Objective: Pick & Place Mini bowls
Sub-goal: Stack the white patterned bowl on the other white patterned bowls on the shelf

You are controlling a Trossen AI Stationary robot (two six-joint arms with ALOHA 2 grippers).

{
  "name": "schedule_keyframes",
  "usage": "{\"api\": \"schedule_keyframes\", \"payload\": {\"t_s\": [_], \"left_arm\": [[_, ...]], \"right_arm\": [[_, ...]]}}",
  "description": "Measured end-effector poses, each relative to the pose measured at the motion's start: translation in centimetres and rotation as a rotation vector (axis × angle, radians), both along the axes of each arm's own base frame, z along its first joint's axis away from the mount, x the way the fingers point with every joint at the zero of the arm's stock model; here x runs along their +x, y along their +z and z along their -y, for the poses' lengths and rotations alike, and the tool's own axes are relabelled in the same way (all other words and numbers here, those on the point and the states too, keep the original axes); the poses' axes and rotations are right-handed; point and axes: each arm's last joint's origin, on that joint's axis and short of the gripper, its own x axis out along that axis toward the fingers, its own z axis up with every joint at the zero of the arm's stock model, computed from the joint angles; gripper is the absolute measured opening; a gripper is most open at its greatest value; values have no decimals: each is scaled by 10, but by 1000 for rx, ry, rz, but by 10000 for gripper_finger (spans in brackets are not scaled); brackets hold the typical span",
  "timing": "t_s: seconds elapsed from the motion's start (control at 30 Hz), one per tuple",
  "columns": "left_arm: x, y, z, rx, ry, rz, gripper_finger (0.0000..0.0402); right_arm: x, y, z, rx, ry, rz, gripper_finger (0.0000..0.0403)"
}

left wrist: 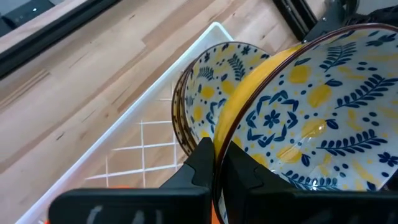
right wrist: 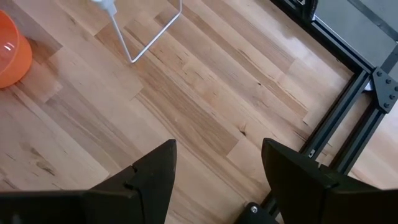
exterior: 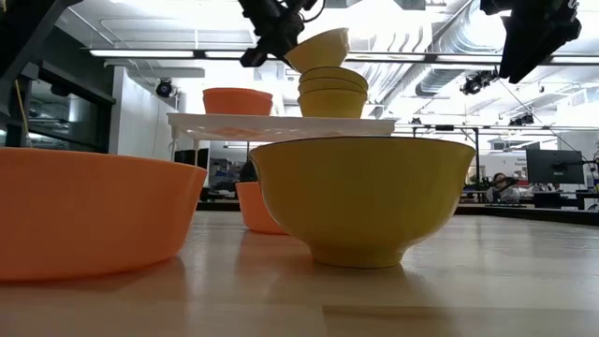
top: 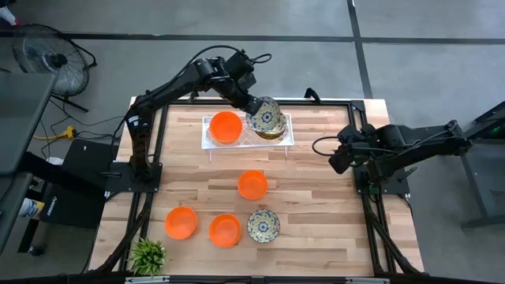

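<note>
My left gripper [top: 254,106] reaches over the white tray [top: 284,140] at the table's far middle, shut on a cream floral bowl [top: 267,117]. That bowl hangs tilted [exterior: 323,49] just above a stack of floral bowls [exterior: 332,94] on the tray's right part. One orange bowl [top: 226,127] sits on the tray's left part. On the table stand three orange bowls [top: 252,184], [top: 181,222], [top: 225,229] and one floral bowl [top: 263,225]. My right gripper [right wrist: 217,168] waits open above bare wood at the table's right. My left gripper pinches the floral bowl's rim [left wrist: 217,149], with one finger [left wrist: 245,177] inside the bowl and one finger [left wrist: 199,165] on its yellow outer wall. The fingers come slanting down from the far left. The bowl is tilted and lifted, its lower side close over the top bowl of the stack [left wrist: 208,93]; I cannot tell whether they touch.
The tray stands on thin wire legs [right wrist: 149,37] above the wood. A small green plant [top: 147,254] sits at the near left corner. Bare wood lies between the tray and the near bowls, and along the right side by the black frame [top: 371,197].
</note>
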Motion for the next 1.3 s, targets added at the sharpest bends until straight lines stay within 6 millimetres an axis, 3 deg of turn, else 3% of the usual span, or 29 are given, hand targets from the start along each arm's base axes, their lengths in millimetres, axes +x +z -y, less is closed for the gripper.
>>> {"api": "schedule_keyframes", "payload": {"t_s": [0.3, 0.8, 1.1, 1.3], "left_arm": [[3, -10, -2, -1, -13, -51, 3], [3, -8, -3, 37, -12, -48, 3], [16, -25, -9, 19, -34, -81, 3], [17, -25, -9, 28, -33, -73, 35]], "right_arm": [[0, 0, 0, 2, -2, 1, 224], [0, 0, 0, 8, -1, 1, 224], [0, 0, 0, 14, 1, 1, 224], [0, 0, -1, 24, 3, -1, 224]]}}
